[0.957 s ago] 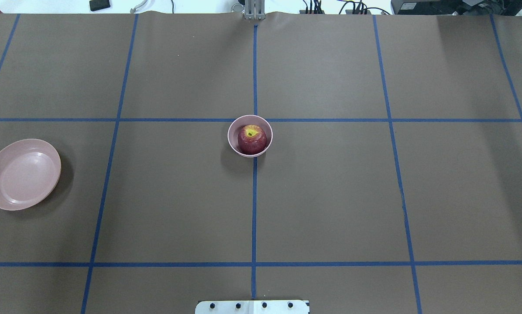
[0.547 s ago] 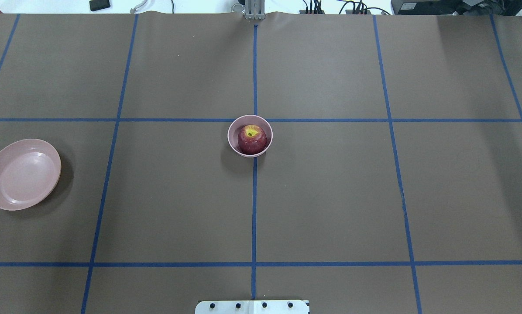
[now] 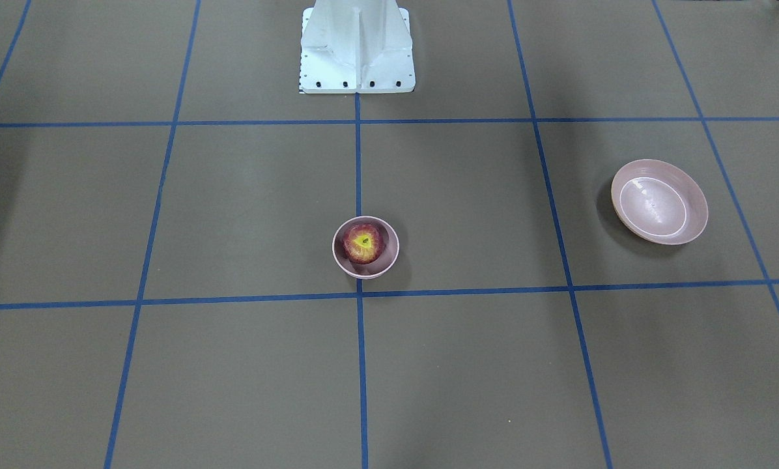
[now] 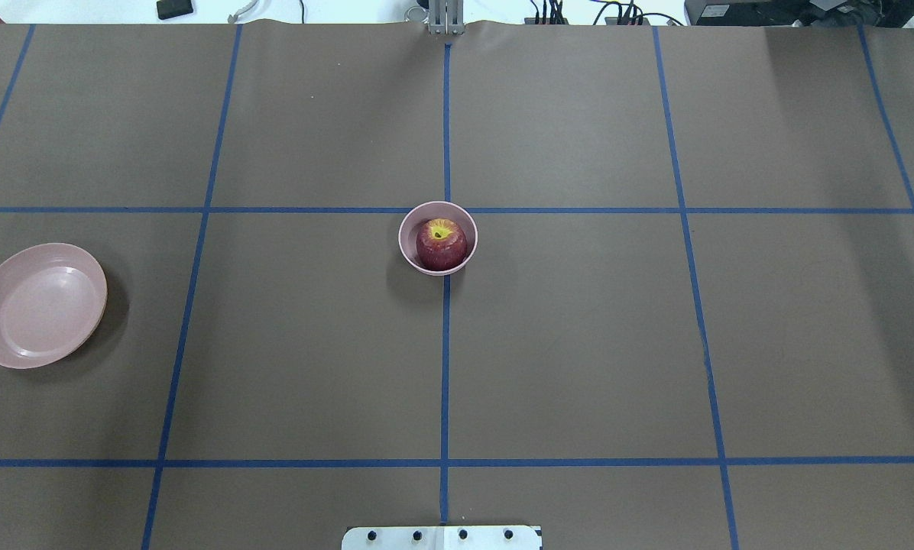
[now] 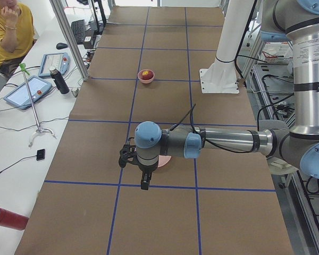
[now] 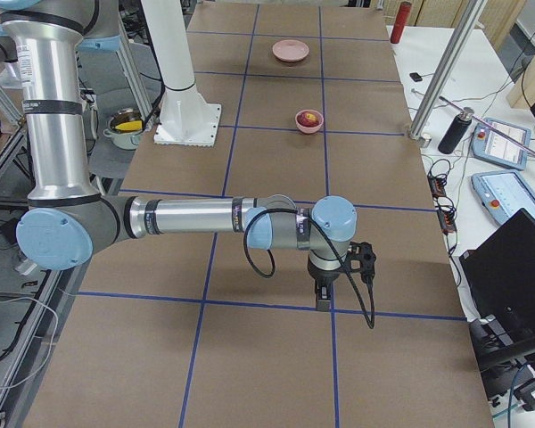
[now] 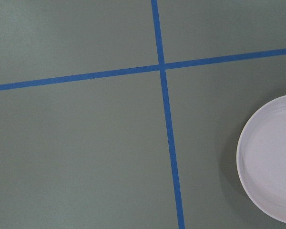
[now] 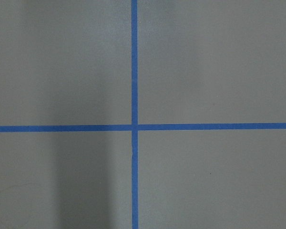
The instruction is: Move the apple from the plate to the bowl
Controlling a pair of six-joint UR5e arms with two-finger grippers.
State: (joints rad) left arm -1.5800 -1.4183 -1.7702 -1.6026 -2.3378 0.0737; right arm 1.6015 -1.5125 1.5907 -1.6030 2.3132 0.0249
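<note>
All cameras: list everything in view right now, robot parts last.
apple: one, dark red, inside the bowl.
bowl: one, pale pink, centre of the table.
plate: one, pale pink, empty, robot's left side.
tape lines: several, blue, gridding the table.
pendants: two, grey-blue, side bench.
operator: one, yellow shirt, beside that bench.
left gripper: one, black, above table beside plate; state unclear.
right gripper: one, black, above a tape crossing; state unclear.
</note>
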